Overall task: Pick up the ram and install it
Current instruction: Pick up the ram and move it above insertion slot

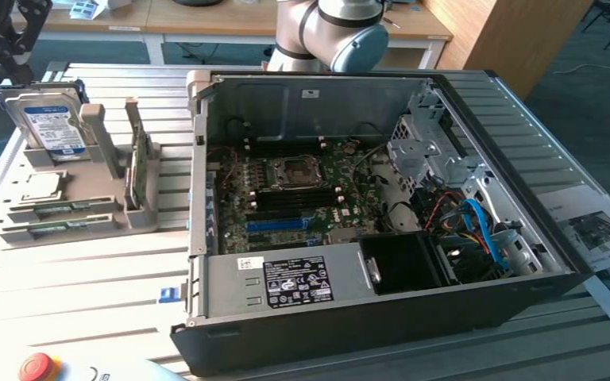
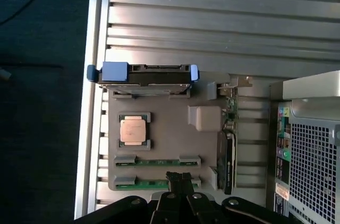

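Two green ram sticks [image 2: 156, 161] [image 2: 146, 183] lie edge-up in slots of a grey holder [image 2: 164, 139]. In the exterior view they sit at the holder's front [image 1: 61, 210] [image 1: 56, 230]. A third green board with black chips [image 2: 228, 152] stands upright on the holder's side toward the computer [image 1: 139, 171]. My gripper [image 2: 179, 177] hangs high above the holder with its fingers shut together and nothing between them, its tips in line with the outer ram stick. A dark shape that looks like the gripper [image 1: 3, 55] hangs at the exterior view's far left.
The holder also carries a silver hard drive with a blue label [image 1: 48, 123] and a square processor chip [image 2: 133, 130]. An open computer case [image 1: 390, 317] with its motherboard [image 1: 295, 194] exposed fills the table's middle. A red stop button [image 1: 38, 367] sits at the front edge.
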Motion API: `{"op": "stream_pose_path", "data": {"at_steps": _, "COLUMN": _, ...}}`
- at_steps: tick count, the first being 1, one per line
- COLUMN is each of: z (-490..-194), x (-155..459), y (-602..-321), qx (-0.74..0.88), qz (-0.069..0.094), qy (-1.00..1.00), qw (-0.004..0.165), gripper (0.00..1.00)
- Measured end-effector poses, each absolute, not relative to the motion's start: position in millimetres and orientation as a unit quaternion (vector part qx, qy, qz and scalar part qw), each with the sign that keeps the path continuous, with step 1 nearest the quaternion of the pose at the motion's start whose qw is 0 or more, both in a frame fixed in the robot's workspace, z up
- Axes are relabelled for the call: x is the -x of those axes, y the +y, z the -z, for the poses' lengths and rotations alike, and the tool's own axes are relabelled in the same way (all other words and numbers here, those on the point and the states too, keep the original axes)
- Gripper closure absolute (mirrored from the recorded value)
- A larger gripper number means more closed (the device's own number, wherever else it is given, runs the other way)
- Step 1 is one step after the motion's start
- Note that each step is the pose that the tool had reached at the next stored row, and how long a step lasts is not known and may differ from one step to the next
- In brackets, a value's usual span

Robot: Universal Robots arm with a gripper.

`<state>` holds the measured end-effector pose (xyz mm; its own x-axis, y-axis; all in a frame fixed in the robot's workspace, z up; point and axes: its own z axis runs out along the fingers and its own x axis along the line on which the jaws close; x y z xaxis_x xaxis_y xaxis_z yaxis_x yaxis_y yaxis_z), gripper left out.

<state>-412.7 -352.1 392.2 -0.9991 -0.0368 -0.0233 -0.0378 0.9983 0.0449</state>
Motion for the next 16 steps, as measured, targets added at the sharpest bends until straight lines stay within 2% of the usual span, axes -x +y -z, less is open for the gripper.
{"op": "stream_pose_path", "data": {"at_steps": 16, "z": -392.0, "x": 412.7, "y": -352.1, "qx": 0.122, "qz": -0.024, "qy": 0.992, "qw": 0.009, "gripper": 0.89}}
